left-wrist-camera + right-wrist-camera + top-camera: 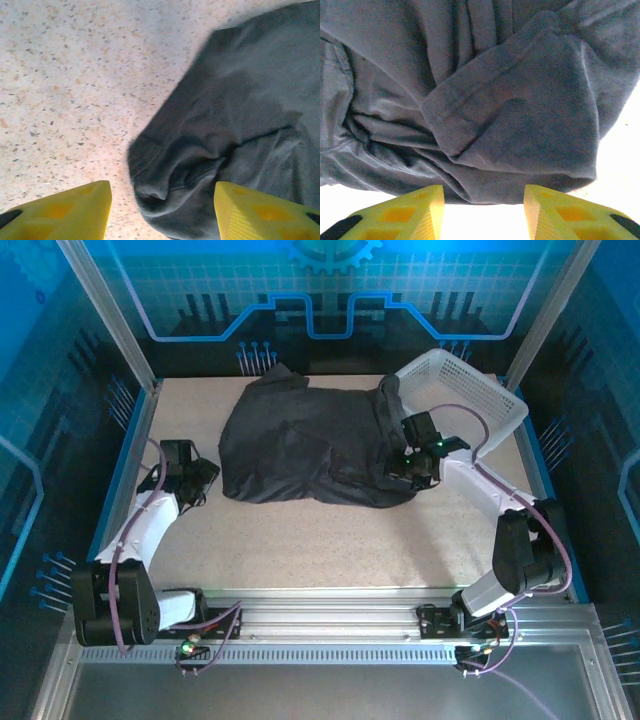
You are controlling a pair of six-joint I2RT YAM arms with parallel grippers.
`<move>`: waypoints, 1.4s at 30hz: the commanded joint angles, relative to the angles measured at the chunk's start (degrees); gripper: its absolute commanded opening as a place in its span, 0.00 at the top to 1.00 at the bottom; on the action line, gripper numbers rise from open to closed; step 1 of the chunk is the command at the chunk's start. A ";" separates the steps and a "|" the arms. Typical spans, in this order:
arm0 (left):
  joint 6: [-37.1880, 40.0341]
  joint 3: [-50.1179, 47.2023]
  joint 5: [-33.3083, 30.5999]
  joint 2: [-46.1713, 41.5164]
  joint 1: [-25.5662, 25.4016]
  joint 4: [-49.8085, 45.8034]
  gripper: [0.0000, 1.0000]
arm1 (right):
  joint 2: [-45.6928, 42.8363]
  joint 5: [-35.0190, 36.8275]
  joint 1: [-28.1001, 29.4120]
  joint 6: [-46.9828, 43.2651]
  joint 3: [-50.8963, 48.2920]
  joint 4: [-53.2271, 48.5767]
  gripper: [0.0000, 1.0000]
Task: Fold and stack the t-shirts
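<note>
A dark charcoal t-shirt [305, 440] lies rumpled across the back middle of the table, one end trailing up toward the basket. My left gripper [205, 480] sits at the shirt's near left corner. In the left wrist view its yellow fingers [75, 210] stand open, with the bunched corner of the t-shirt [200, 165] between and just ahead of them. My right gripper [405, 472] is at the shirt's near right edge. In the right wrist view it is open, its yellow fingers [415, 212] apart over bare table just short of the t-shirt's [510, 120] folded hem.
A white lattice basket [470, 390] stands tilted at the back right, right behind the right wrist. The speckled tabletop [320, 540] stretches free in front of the shirt. Metal frame posts and blue panels wall in the table's sides and back.
</note>
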 commanded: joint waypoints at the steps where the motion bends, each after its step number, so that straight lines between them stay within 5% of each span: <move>1: -1.82 7.44 4.62 3.76 -1.00 -0.63 0.44 | 1.88 1.35 -2.02 0.55 4.54 -2.95 0.53; 9: -1.52 23.45 13.09 23.73 -8.08 -1.69 0.52 | 18.10 5.16 -4.65 -5.91 24.08 -4.79 0.59; 19: -2.35 38.37 7.65 44.91 -9.17 -10.99 0.57 | 40.19 6.04 -8.59 -5.37 48.63 -12.62 0.62; 34: -0.53 14.94 7.34 33.79 3.17 -7.55 0.60 | 47.91 -0.60 -15.36 -7.84 61.10 -15.67 0.61; 42: 2.41 20.69 0.81 23.63 -1.63 -10.52 0.54 | 39.37 -3.23 -10.95 -10.35 57.64 -13.94 0.59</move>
